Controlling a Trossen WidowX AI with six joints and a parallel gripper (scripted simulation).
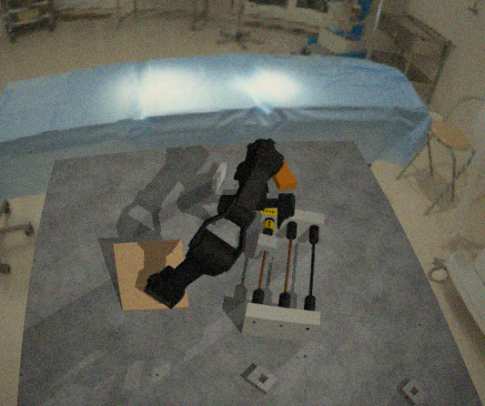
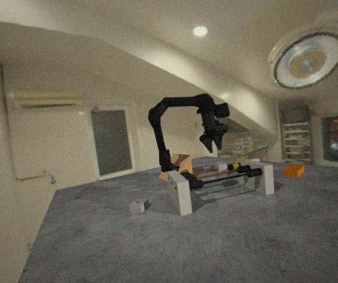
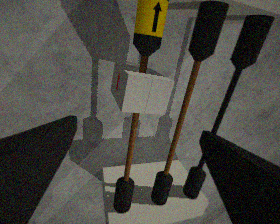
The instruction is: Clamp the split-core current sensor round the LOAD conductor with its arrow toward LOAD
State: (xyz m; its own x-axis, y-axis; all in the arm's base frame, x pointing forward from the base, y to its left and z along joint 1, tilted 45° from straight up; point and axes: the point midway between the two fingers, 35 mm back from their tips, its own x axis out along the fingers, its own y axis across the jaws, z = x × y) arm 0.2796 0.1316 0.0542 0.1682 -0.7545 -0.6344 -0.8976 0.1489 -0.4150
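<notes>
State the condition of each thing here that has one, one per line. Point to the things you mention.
Pincer (image 2: 215,150) (image 3: 141,129): open, raised above the rods.
White sensor (image 1: 267,240) (image 3: 147,93): around the LOAD rod, closed-looking; latch not discernible.
Three rods: held between two end blocks.
Orange block (image 1: 286,177) (image 2: 293,171): lying on the table.
</notes>
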